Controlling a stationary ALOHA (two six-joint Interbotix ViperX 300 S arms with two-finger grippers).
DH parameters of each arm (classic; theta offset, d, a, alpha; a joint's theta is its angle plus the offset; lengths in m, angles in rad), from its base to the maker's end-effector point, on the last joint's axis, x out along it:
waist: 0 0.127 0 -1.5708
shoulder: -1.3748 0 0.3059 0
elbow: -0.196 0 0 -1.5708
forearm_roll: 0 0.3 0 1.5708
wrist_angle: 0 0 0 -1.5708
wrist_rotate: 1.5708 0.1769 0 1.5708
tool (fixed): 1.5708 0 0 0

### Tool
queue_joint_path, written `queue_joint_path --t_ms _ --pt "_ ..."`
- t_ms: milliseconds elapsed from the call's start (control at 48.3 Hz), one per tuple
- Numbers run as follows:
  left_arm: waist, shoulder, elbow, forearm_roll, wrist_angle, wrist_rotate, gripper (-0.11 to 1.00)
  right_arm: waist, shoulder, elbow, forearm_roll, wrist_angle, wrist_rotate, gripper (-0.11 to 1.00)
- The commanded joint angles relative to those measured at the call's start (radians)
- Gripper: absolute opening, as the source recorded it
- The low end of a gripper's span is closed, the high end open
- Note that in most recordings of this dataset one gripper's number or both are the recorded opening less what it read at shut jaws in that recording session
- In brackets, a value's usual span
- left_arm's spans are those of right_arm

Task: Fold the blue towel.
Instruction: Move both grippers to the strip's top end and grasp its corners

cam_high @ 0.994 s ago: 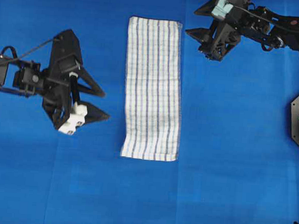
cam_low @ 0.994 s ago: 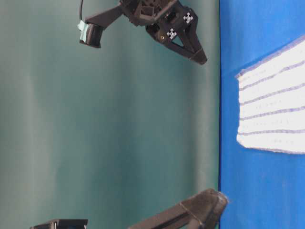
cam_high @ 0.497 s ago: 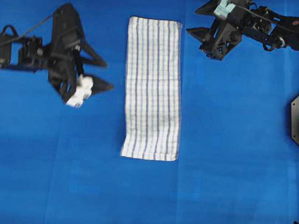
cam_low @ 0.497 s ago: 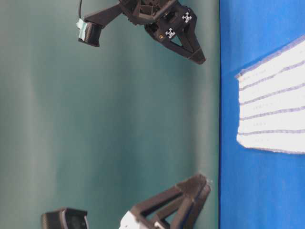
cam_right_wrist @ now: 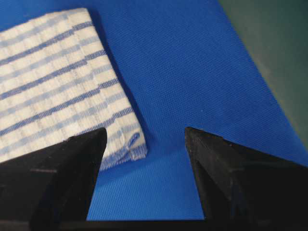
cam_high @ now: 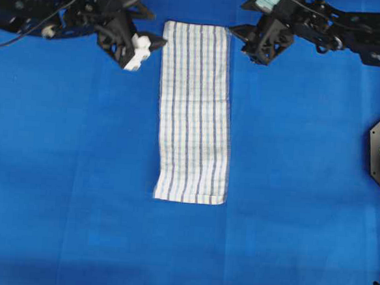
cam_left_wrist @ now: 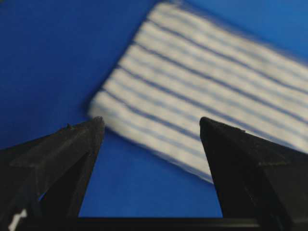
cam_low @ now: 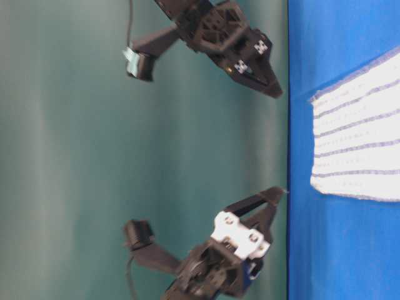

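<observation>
Lying long-ways down the middle of the top view, towel (cam_high: 195, 113) flat on the blue cloth (cam_high: 291, 189), short top edge near the frame's top. Left gripper (cam_high: 146, 45) spread wide, just beside the top-left corner. Right gripper (cam_high: 246, 45) spread wide too, just beside the top-right corner. Holding nothing. Both about equally near; touching or not, hard to tell, left view blurred.

Left pincer (cam_high: 153, 39) and right pincer (cam_high: 239, 40) both gape, apparently empty.

Black arms (cam_high: 354, 27), black cables, white block on left pincer (cam_high: 153, 41).
</observation>
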Motion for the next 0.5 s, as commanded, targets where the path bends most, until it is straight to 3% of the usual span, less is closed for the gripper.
queue_joint_path --t_ms 0,476 --pt "0.023 0.031 -0.041 0.002 -0.029 0.003 0.75 -0.005 0.025 -0.034 0.002 -0.025 0.0 0.77" --pt "0.072 0.247 -0.121 0.002 -0.144 0.006 0.72 -0.005 0.169 -0.052 0.037 -0.104 0.005 0.77"
